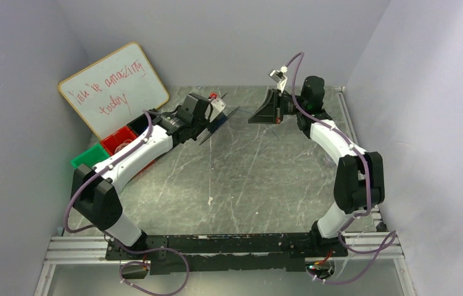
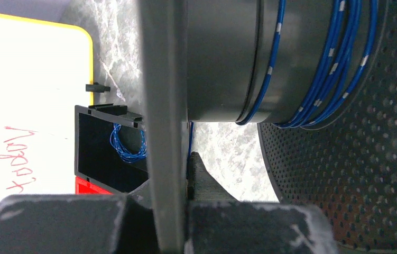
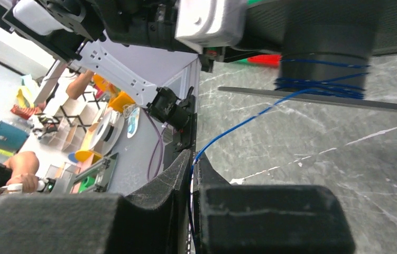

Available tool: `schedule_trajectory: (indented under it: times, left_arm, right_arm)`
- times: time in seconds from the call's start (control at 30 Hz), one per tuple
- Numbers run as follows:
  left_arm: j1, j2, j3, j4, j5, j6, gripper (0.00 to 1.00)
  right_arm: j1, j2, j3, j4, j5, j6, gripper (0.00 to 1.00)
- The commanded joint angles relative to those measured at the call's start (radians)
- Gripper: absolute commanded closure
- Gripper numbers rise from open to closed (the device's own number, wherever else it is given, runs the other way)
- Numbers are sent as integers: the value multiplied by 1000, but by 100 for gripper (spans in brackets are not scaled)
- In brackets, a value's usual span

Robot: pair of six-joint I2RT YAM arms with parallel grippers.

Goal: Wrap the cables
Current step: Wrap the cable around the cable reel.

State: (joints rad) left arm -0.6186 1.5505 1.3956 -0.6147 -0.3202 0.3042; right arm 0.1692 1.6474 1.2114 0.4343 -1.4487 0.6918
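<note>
Leaning whiteboard [image 1: 114,89], "amazing today", near cables [image 3: 317,87]

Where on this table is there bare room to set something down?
Free: the marble tabletop between left arm and right arm, ahead of the base rail, bar one white speck. Crowded: far left, bins and whiteboard; far centre, spool and blue wire.

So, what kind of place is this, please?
Probably a robotics lab test cell: two white-and-black robot arms mounted on an aluminium rail, a grey marble-patterned table boxed by plain grey panels, and a cluttered workshop with people beyond.
</note>
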Motion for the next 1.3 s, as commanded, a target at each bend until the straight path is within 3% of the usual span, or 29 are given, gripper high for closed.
schedule_trajectory:
  times: [0.0,0.4,0.53,0.83,1.03,1.27]
  left_arm:
    - [4,27,75,49,-97,-101,98]
    - [19,92,165,17,-175,-253,98]
    - [52,106,228,-21,-138,-350,98]
    - [142,103,317,-86,34,-491,98]
    - [251,56,331,-89,285,-560,98]
    - [369,-53,244,10,532,-632,98]
  right_arm:
    - [56,-28,13,-36,-30,-70,91]
    - [247,11,52,-250,-29,-277,90]
    - [274,41,56,-291,-18,-321,90]
    - [347,129,92,-409,2,-428,90]
    - [357,174,128,-508,7,-489,90]
    - [348,188,151,-583,18,-556,91]
